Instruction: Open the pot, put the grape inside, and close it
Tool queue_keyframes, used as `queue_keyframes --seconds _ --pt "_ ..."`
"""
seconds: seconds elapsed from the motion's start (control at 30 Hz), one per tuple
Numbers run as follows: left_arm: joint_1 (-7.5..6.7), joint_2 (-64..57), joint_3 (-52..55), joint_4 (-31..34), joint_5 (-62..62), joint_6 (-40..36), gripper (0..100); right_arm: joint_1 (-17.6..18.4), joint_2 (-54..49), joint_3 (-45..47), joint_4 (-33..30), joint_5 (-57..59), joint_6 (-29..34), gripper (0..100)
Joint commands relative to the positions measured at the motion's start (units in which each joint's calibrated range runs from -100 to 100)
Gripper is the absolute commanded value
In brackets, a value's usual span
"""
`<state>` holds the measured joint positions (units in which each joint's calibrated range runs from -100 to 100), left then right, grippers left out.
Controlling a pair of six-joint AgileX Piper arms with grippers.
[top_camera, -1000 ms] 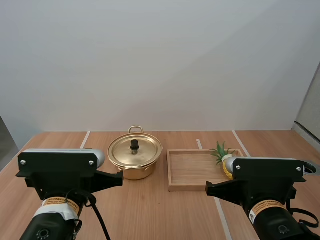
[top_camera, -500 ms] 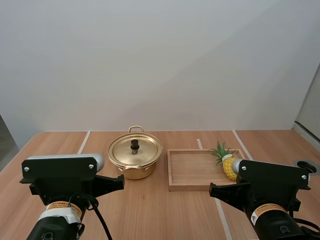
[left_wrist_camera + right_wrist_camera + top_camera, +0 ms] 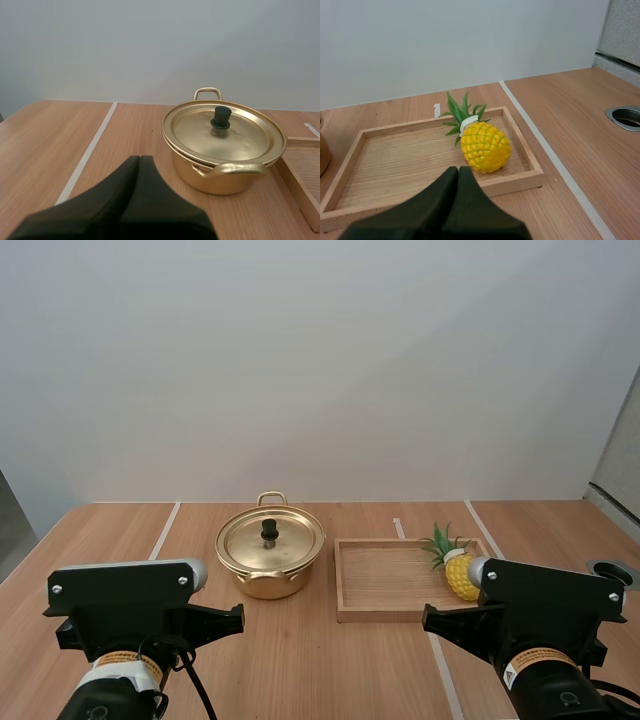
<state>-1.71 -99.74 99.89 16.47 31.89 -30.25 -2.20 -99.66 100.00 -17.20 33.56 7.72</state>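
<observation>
Just ahead of the left end effector (image 3: 140, 160), closed on nothing, the pot (image 3: 215, 181) sits on the table (image 3: 50, 130) with its lid (image 3: 200, 131) on, while the right end effector (image 3: 458, 171), likewise closed and empty, faces a pineapple (image 3: 484, 146) lying in the wooden tray (image 3: 520, 181).

Ahead of me a plain pale wall (image 3: 320, 360) fills the upper frame; below it spans a wooden table (image 3: 300, 660) with pale stripes (image 3: 166, 524), evenly lit.
</observation>
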Motion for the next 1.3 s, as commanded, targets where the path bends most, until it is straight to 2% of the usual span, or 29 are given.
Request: queue_keyframes --seconds 0.0,0.13,0.53,0.73,1.27 --pt "-0.09 -0.26 0.11 0.1 -0.08 0.18 0 0.43 -0.34 0.0 0.03 -0.21 -0.21 0" --pt "-0.09 -0.26 0.11 0.1 -0.08 0.01 0 1.43 -0.34 0.0 0.03 -0.21 -0.21 0" --pt "-0.09 -0.26 0.11 -0.17 -0.08 -0.11 0 1.43 -0.34 0.0 0.03 -0.21 -0.21 0" --pt "-0.09 -0.26 0.11 -8.06 -1.03 8.74 0 1.43 -0.34 0.0 0.03 -0.21 -0.21 0" --pt "-0.09 -0.26 0.11 -8.06 -5.12 8.83 0 1.43 -0.34 0.0 0.03 -0.21 -0.21 0"
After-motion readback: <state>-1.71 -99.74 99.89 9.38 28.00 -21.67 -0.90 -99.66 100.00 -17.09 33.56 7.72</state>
